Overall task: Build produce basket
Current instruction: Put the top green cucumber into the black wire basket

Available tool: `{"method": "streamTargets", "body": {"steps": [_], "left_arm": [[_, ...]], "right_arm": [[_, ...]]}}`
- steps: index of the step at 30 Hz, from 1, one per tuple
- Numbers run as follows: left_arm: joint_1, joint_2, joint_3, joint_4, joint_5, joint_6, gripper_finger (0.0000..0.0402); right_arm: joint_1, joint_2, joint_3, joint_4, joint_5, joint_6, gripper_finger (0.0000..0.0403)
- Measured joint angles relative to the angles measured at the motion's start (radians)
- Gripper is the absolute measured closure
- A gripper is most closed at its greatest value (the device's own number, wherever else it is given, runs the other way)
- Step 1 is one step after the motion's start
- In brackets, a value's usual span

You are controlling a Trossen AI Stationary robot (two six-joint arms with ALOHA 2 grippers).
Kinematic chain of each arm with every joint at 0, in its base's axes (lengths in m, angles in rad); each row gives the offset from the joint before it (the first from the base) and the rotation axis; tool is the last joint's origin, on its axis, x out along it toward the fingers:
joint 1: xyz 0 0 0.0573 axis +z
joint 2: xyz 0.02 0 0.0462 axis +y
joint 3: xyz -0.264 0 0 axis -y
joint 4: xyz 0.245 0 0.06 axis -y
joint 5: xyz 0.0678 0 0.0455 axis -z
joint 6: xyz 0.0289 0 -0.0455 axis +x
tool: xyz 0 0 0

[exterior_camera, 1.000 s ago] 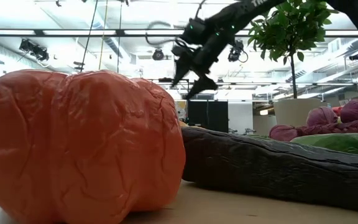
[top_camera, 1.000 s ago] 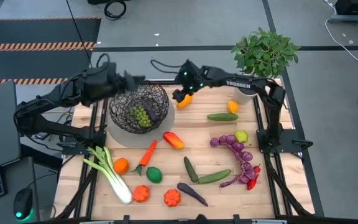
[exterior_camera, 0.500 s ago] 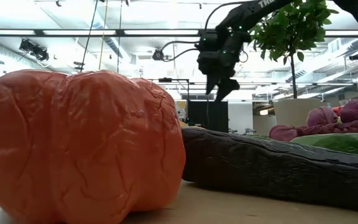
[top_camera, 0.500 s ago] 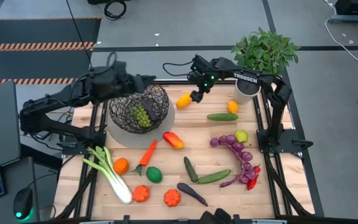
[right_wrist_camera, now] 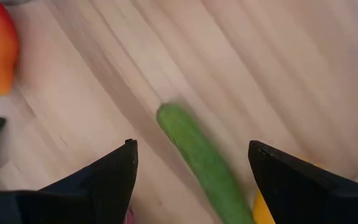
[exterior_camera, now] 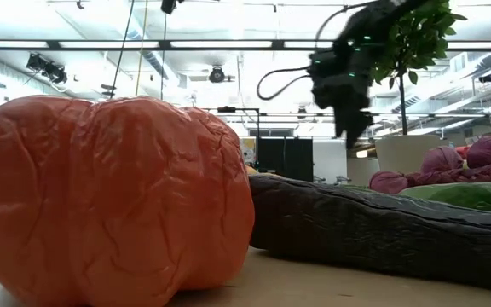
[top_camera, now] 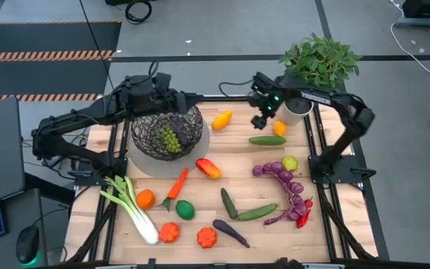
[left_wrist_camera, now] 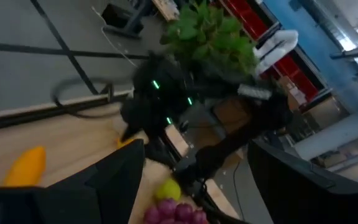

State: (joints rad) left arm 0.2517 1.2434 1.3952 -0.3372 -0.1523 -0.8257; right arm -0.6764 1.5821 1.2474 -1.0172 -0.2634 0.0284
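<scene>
The dark wire basket (top_camera: 168, 131) stands at the table's far left with green grapes (top_camera: 170, 140) inside. My left gripper (top_camera: 181, 99) is open above the basket's far rim; whether it touches the rim does not show. My right gripper (top_camera: 260, 122) is open and empty. It hangs above a green cucumber (top_camera: 267, 140) lying on the table, and the cucumber shows between its fingers in the right wrist view (right_wrist_camera: 197, 155). A yellow-orange fruit (top_camera: 221, 119) lies on the table between the basket and the right gripper.
Leek (top_camera: 129, 205), carrot (top_camera: 176, 185), orange (top_camera: 145, 199), lime (top_camera: 185, 209), two cucumbers (top_camera: 257, 212), an aubergine (top_camera: 231, 232) and purple produce (top_camera: 282, 179) lie over the near half. A lemon (top_camera: 279, 128) lies beside the cucumber. A potted plant (top_camera: 316, 63) stands at the far right corner.
My right gripper has left the yellow-orange fruit lying on the table beside the basket and has gone toward the table's right edge, ending above the cucumber. My left gripper has gone toward the table's right along the basket's far rim.
</scene>
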Motion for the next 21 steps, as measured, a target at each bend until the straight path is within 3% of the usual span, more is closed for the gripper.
{"method": "streamTargets", "body": {"steps": [7,14,21], "left_arm": [[-0.011,0.000,0.000,-0.051,0.097,0.003,0.0109],[-0.016,0.030,0.000,-0.035,0.002,-0.081,0.0109],[-0.105,0.078,0.000,0.006,-0.004,-0.109,0.0109]], "right_arm": [[0.000,-0.134,-0.203,0.054,0.075,-0.036,0.0094],[-0.004,-0.158,-0.298,0.072,0.046,-0.077,0.0094],[0.049,-0.142,-0.348,0.128,0.066,-0.165,0.0094]]}}
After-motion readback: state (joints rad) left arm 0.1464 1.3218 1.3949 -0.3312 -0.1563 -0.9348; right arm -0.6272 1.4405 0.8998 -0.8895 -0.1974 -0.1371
